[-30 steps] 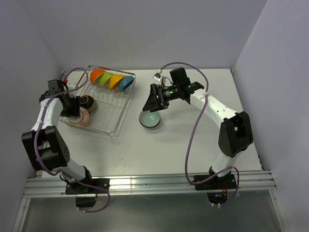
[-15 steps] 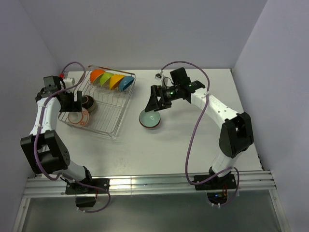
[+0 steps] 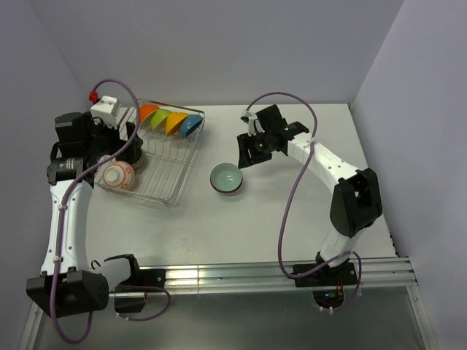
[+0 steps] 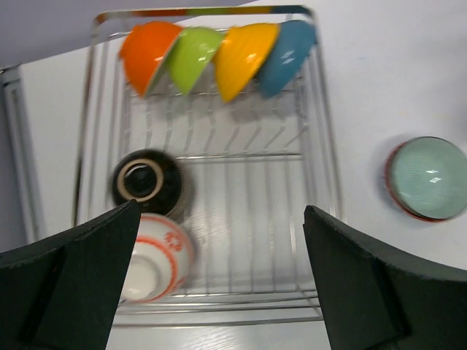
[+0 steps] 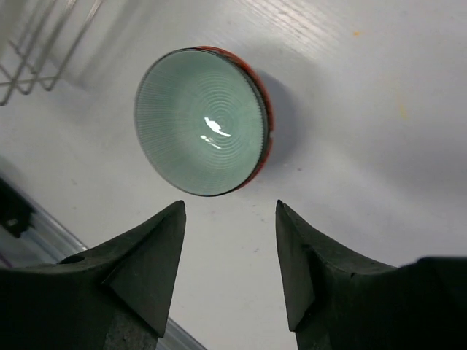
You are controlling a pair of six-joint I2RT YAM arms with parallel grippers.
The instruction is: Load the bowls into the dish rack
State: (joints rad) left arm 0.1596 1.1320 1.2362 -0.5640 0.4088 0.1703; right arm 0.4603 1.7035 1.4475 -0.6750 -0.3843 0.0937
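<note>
The dish rack (image 3: 174, 166) is a silver wire rectangle with low sides, sitting on the far-left part of the table (image 3: 292, 219). Along its far end four bowls stand on edge in a row, each leaning on the next. From left to right they are the orange bowl (image 4: 146, 55), the green bowl (image 4: 191, 55), the yellow-orange bowl (image 4: 244, 55) and the blue bowl (image 4: 288, 51). On the rack's left side the dark bowl (image 4: 148, 182) lies upside down with its pale foot ring facing up. Just near of it, in the near-left corner, the white bowl with red markings (image 4: 155, 257) lies tilted. The rack's middle and right rows show only bare tines.

The pale teal bowl (image 5: 203, 120) stands upright on the table to the right of the rack and apart from it. Its inside has fine ridged rings with a glint of light, and its outside is red-brown. The rack's low right wall lies between this bowl and the tines.

The left gripper (image 4: 220, 219) hangs above the rack's left side, released, with its jaws spread wide and nothing between them. The right gripper (image 5: 230, 211) hovers just far-right of the teal bowl. It is also released and empty, and the bowl lies beyond its fingertips rather than between them. A purple cable (image 3: 292, 197) loops along each arm.
</note>
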